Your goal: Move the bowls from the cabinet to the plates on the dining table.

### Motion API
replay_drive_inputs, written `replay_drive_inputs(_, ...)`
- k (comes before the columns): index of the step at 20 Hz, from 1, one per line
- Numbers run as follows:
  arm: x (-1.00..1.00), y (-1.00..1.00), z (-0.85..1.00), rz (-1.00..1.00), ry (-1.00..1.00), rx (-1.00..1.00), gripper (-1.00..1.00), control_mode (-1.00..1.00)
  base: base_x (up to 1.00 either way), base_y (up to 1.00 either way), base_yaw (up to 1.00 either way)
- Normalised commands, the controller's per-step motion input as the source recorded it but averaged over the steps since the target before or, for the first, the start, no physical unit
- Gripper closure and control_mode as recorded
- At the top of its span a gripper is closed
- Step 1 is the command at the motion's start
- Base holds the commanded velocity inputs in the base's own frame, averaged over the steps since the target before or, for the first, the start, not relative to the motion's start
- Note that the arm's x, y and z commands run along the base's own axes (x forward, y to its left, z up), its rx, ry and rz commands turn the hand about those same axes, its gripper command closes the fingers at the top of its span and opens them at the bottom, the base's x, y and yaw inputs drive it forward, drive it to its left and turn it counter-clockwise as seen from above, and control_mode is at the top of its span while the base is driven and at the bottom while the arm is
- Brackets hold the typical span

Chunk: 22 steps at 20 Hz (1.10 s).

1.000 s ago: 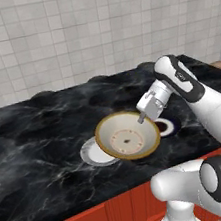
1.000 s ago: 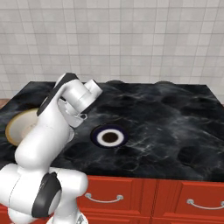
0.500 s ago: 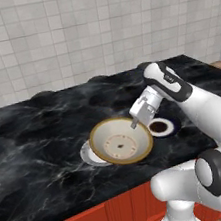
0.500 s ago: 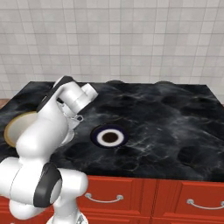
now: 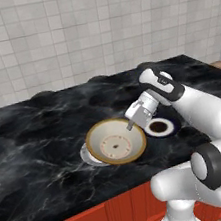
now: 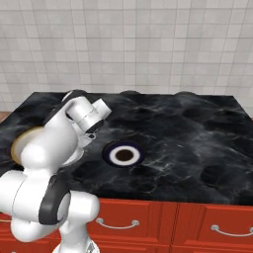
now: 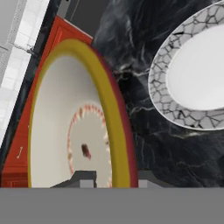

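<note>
A: Since a second back the cream bowl has travelled left across the tabletop, off the blue-rimmed plate's side and toward the grey-rimmed plate. Arm followed it over.

B: Where does the bowl sit now?

A: Beside the grey-rimmed plate, hiding most of it from the left base camera; only the plate's left edge shows there. Tilted a little toward the camera, so I judge it carried, not yet set down. In the hand view the ochre rim runs between the two dark fingertips.

B: So the tool is clamped?

A: Yes, pinched on the bowl's right rim, jaws nearly together with the thin wall between. A rim grip makes sense: the bowl is far too wide to span.

B: And the other plate?

A: Blue-rimmed plate lies bare, just right of the bowl, near the tool's wrist. From the right base camera the arm blocks most of the bowl; a sliver of rim shows at its left.

B: Further out?

A: Black veined marble, red drawer fronts below, grey tiled wall behind. Next step, by my reckoning: level the bowl, centre it over the grey-rimmed plate, lower it, release.
</note>
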Motion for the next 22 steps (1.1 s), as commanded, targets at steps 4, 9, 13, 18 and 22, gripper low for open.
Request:
replay_drive_inputs(4, 0.46, -0.03, -0.21, 0.0, 0.0, 0.0, 1.0, -1.0, 0.0, 0.0, 0.0)
replay_drive_inputs(9, 0.44, -0.04, -0.25, 0.0, 0.01, 0.0, 1.0, -1.0, 0.0, 0.0, 0.0)
replay_drive_inputs(13, 0.23, -0.16, -0.29, 0.0, 0.02, 0.0, 1.0, -1.0, 0.0, 0.0, 0.0)
replay_drive_inputs(18, 0.04, -0.08, -0.33, 0.0, 0.0, 0.0, 1.0, -1.0, 0.0, 0.0, 0.0)
replay_drive_inputs(22, 0.15, 0.07, -0.32, -0.01, 0.01, 0.0, 1.0, -1.0, 0.0, 0.0, 0.0)
